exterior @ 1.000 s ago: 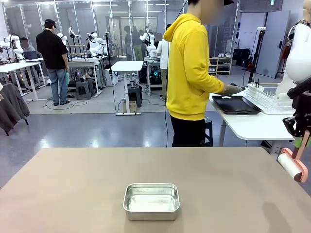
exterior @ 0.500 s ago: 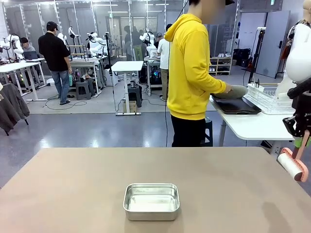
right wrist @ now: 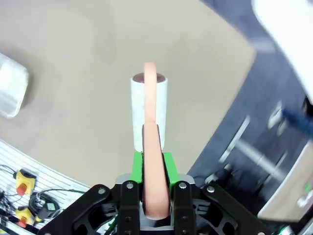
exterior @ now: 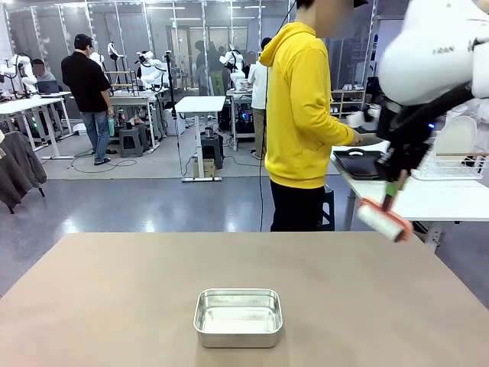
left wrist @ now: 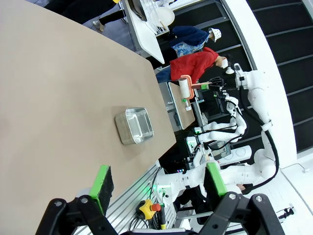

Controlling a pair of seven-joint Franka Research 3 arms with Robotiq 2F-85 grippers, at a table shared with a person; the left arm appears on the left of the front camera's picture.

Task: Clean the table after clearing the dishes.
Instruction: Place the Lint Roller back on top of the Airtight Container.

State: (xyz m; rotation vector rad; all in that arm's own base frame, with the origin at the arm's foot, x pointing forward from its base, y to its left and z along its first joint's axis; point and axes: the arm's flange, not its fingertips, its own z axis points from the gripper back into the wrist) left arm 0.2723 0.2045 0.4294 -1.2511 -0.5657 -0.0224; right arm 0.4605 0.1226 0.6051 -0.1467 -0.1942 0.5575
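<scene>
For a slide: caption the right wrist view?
Right pincer shut on pink-handled roller, held above the table.

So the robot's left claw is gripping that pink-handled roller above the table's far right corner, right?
Not quite: the right claw grips the roller, as the right wrist view shows, with the pink handle clamped between its fingers. The left claw is open. The roller does hang above the table's far right corner.

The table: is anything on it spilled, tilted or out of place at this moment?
Nothing stands out. The steel pan sits flat and alone on the table, with no spill beside it. The right gripper, shut on the lint roller, holds it in the air above the table's far right edge.
</scene>
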